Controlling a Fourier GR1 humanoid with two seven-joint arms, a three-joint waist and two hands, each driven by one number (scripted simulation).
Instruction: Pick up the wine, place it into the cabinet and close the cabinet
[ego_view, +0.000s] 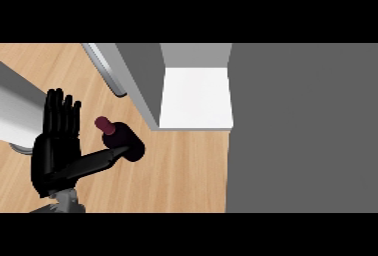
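While the wine (118, 136) stands upright on the wooden tabletop (184, 170), just in front of the open cabinet (196, 97), the left robot hand (55, 145) sits right beside it, fingers straight up and the thumb stretched out against the bottle's body. Nothing is gripped yet! The smart play, I'd say: curl those fingers round the dark body below the red cap, lift straight, then steer right onto the white shelf, clear of the swung-out door (107, 70). Right hand's out of shot.
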